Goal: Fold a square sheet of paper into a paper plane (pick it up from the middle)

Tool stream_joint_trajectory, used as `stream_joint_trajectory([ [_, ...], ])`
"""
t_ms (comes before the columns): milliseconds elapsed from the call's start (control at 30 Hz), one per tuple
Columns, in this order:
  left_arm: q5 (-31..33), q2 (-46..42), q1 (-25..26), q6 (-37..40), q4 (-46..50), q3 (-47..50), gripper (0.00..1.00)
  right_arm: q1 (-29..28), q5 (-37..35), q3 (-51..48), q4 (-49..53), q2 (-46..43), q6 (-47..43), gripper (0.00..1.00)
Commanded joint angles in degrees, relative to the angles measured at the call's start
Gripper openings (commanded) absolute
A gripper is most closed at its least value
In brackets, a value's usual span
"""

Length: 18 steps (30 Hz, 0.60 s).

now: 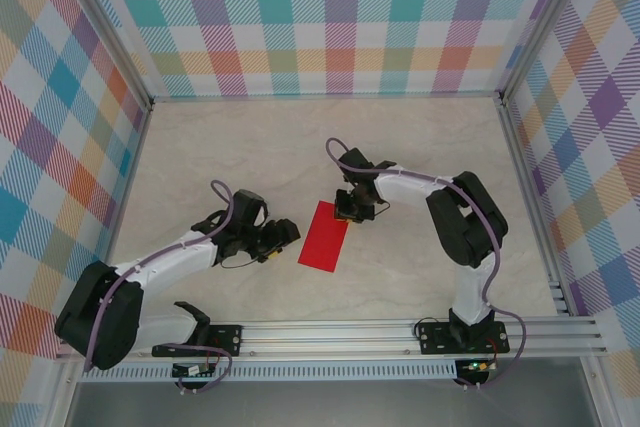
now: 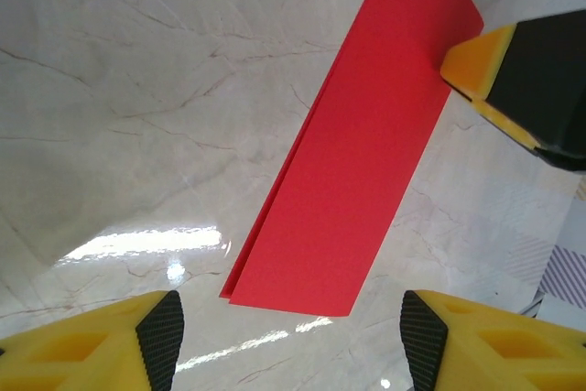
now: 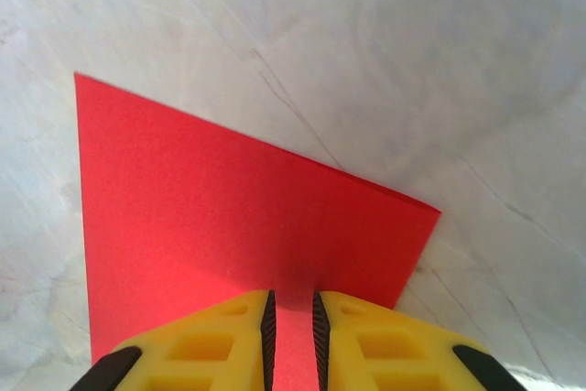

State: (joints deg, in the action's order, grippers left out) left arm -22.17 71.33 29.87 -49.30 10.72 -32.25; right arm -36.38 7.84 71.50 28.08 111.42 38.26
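1. One square sheet of paper (image 1: 323, 236), doubled over into a narrow red strip, is seen lying flat on the worktop (image 1: 420, 147) between the two arms. Two layers are visible at its near corner in the left wrist view (image 2: 366, 162).
2. Its long axis is slanted, running from near-left to far-right in the top view.
3. The left gripper (image 1: 280, 239) is placed just beside the strip's long left edge, pointing across it. Its jaws are spread wide and nothing is held between them (image 2: 284, 327); the strip's near short end is framed ahead of them.
4. The right gripper (image 1: 348, 212) is set over the far short end, tilted down onto it. Its jaws are drawn to a thin slit, with red visible through the gap (image 3: 293, 318); whether the paper (image 3: 229, 217) is nipped or merely pressed cannot be told.
5. Both arms are bent low and reach inward. The right one is judged nearer for pinning, the left freer for lifting an edge.
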Motion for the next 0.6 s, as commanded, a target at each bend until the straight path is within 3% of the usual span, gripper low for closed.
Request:
stream_joint_trajectory([
  [0,-2.57,1.40,0.05,-1.71,-1.99,0.95,0.67,-0.27,0.51,1.20,0.21,2.59,-0.75,0.21],
  [567,-5.00,8.39,6.31,-4.53,-5.83,-0.59,0.70,-0.09,-1.86,-1.10,1.43,6.00,3.25,0.19],
])
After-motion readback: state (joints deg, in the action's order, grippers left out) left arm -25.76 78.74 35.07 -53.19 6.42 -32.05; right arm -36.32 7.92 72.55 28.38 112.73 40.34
